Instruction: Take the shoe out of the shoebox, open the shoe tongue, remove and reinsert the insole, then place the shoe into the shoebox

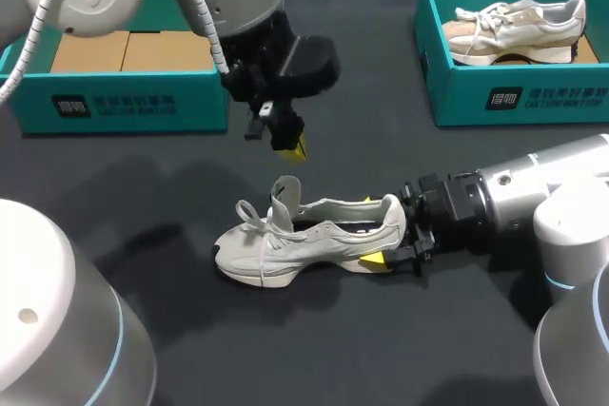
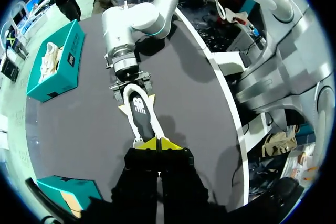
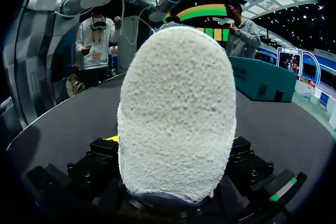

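A white sneaker (image 1: 304, 240) lies on its sole on the dark table, toe to the left, tongue (image 1: 284, 195) standing up. My right gripper (image 1: 373, 231) holds its heel, one yellow tip on each side. In the right wrist view the fuzzy heel (image 3: 176, 114) fills the space between the fingers. My left gripper (image 1: 293, 147) hangs shut and empty just above the tongue. From the left wrist view its closed yellow tips (image 2: 157, 144) sit over the shoe's opening, where a dark insole (image 2: 140, 109) with a white mark shows.
A teal shoebox (image 1: 519, 97) at the back right holds another pale shoe (image 1: 514, 30). A second teal box (image 1: 124, 102) at the back left shows brown cardboard inside. Bare dark tabletop lies in front of the sneaker.
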